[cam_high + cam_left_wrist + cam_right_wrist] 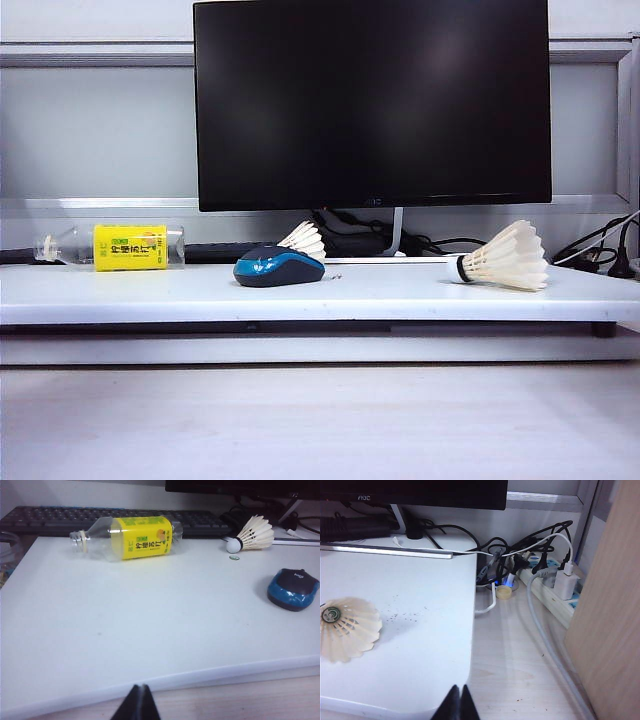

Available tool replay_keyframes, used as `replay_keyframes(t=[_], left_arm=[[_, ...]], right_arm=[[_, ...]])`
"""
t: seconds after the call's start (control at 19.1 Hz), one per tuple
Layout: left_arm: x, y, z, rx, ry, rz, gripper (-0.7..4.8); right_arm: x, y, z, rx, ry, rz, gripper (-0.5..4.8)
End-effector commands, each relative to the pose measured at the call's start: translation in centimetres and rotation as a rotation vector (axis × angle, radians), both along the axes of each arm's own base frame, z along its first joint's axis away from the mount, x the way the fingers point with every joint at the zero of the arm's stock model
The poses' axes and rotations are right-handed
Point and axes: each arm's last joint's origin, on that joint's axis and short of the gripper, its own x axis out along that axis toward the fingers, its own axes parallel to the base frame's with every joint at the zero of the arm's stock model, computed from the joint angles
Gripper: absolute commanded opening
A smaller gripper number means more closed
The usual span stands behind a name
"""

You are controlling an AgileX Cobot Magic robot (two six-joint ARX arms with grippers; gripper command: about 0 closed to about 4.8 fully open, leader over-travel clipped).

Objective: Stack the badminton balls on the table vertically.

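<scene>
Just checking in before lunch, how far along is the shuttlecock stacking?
Nothing done yet. One shuttlecock lies on its side at the table's right end, the other behind the mouse. Left pincer and right pincer are shut, empty. Both pickups and stacking remain.

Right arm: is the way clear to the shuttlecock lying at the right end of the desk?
Probably yes. The right gripper, shut, sits off the table's front edge; only bare surface lies before the shuttlecock.

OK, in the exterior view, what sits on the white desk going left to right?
Lying plastic bottle with a yellow label → blue-black mouse → shuttlecock on its side. A second shuttlecock pokes up behind the mouse, so I leave it unplaced. Neither gripper shows in that view.
</scene>
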Motion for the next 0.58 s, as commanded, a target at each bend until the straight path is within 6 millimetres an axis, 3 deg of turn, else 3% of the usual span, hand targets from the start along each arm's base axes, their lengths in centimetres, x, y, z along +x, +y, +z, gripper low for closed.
replay_keyframes(t=[0.05, 0.58], left_arm=[[0.01, 0.01, 0.06, -0.003, -0.012, 0.001, -0.05], [0.01, -0.12, 0.06, -0.003, -0.012, -0.011, -0.06]], right_arm=[[0.00, -0.01, 0.21, -0.004, -0.020, -0.002, -0.05], [0.00, 0.00, 0.21, -0.003, -0.020, -0.001, -0.05]])
